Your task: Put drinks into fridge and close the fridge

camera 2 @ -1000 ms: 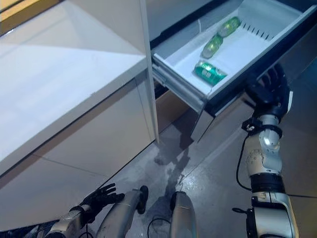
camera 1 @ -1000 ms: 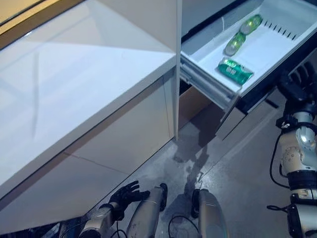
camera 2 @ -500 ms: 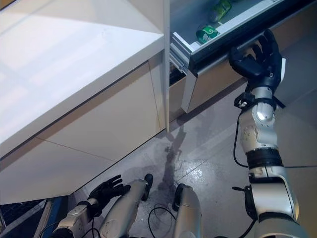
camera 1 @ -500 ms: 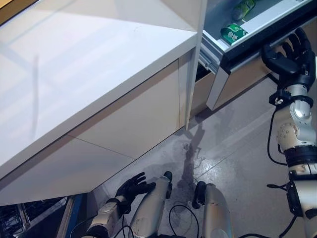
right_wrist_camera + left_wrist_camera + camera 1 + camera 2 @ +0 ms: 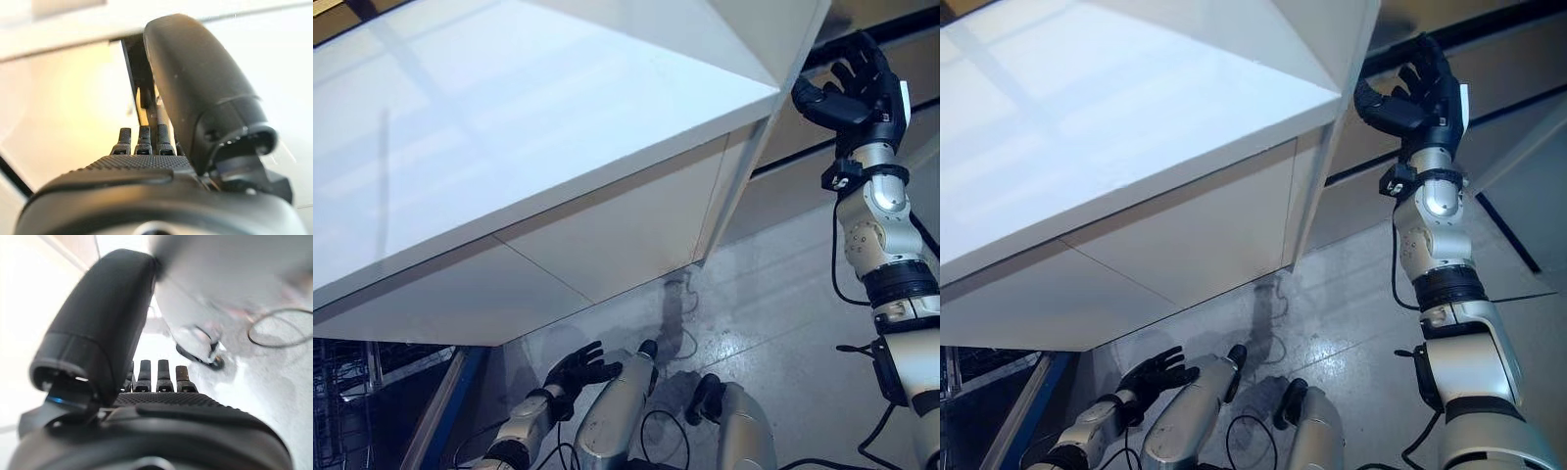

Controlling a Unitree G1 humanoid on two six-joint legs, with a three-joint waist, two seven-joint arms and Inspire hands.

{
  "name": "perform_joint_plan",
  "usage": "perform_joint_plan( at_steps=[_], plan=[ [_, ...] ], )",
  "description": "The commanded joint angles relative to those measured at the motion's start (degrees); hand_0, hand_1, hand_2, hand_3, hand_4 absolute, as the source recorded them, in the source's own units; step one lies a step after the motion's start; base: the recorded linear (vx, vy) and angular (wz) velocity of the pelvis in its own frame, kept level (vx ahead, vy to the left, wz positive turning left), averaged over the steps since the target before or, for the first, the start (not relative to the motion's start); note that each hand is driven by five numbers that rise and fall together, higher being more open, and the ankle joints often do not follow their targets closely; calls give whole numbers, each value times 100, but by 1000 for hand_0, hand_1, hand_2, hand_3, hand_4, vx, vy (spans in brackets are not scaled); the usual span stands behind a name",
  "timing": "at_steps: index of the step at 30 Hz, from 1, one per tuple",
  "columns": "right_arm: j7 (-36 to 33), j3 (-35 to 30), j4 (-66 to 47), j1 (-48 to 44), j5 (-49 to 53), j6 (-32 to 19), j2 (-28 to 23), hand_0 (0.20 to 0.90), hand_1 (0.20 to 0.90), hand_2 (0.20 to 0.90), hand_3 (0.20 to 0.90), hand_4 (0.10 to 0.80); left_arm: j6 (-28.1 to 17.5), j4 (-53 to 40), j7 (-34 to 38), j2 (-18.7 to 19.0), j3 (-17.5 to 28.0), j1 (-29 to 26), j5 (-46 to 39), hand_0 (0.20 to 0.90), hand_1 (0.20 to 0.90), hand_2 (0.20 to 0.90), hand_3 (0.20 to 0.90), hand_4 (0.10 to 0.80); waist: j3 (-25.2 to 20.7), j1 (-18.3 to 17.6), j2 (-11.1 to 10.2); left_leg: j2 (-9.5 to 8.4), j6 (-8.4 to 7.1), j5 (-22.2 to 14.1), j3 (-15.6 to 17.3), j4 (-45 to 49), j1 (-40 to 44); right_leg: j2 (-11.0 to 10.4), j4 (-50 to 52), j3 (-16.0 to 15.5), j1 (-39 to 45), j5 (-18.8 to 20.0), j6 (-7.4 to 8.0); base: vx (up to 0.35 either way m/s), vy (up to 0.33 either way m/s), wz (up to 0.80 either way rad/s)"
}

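My right hand (image 5: 855, 90) is raised at the upper right, open, with its fingers spread against the beige fridge drawer front (image 5: 1503, 64) next to the white counter's corner. The drawer front sits level with the panels around it, with dark gaps (image 5: 1371, 168) between them. In the right wrist view the straight fingers (image 5: 142, 139) point at the beige panel and a dark gap (image 5: 133, 61). My left hand (image 5: 574, 369) hangs low near the floor, open and empty; its straight fingers (image 5: 155, 377) also show in the left wrist view.
A large white counter (image 5: 509, 137) with pale cabinet panels (image 5: 617, 235) under it takes up the left and middle. A blue bar (image 5: 440, 416) and a dark wire rack (image 5: 342, 377) are at the lower left. Grey floor (image 5: 783, 304) lies in front of the fridge.
The drawer with the green drinks has slid in under my right hand's push and its inside is out of sight. The whole view has also shifted. My left hand stays low.
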Motion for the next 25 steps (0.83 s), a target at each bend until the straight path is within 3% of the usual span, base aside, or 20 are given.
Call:
perform_joint_plan(
  at_steps=[1, 6, 10, 13, 20, 25],
  plan=[
    [-11, -153, -313, -607, -118, -599, -45, 900, 900, 900, 900, 800, 40, 192, 8, 464, -199, 845, 348, 900, 900, 900, 900, 800, -517, 56, -286, -66, 582, -274, 369, -551, 434, 211, -504, 229, 226, 423, -22, 48, -64, -5],
    [-284, -665, -1408, 672, -659, -469, 163, 900, 900, 900, 900, 800, 97, 158, -4, 415, 27, 968, 523, 900, 900, 900, 900, 800, -762, -244, -466, 44, 564, -228, 476, -980, 841, 410, -1159, 482, 562, 613, 75, 29, -78, -14],
    [-333, -870, -2518, 2281, -953, -241, 732, 900, 900, 900, 900, 800, 199, 89, 105, 304, 213, 1137, 733, 900, 900, 900, 900, 800, -1156, -619, -584, 161, 524, -161, 681, -1447, 1216, 551, -1920, 763, 874, 844, 177, -5, -75, -36],
    [-210, -834, -2708, 3187, -1098, -275, 1155, 900, 900, 900, 900, 800, 249, 102, 188, 223, 326, 1170, 676, 900, 900, 900, 900, 800, -1506, -866, -636, 232, 467, -115, 866, -1804, 1492, 634, -2464, 890, 1129, 994, 247, 0, -59, -55],
    [338, -700, -1950, 4655, -1355, -329, 1700, 900, 900, 900, 900, 800, 302, -54, 267, 79, 370, 1207, 566, 900, 900, 900, 900, 800, -2038, -1217, -607, 343, 354, 8, 1290, -2442, 2102, 763, -3108, 990, 1650, 1172, 367, -44, -21, -47],
    [639, -464, -906, 5175, -1397, 216, 2093, 900, 900, 900, 900, 800, 308, -48, 334, 25, 352, 1046, 554, 900, 900, 900, 900, 800, -2162, -1371, -564, 408, 262, 173, 1406, -2856, 2410, 851, -3332, 962, 1898, 1224, 395, -74, 0, -12]
  ],
)
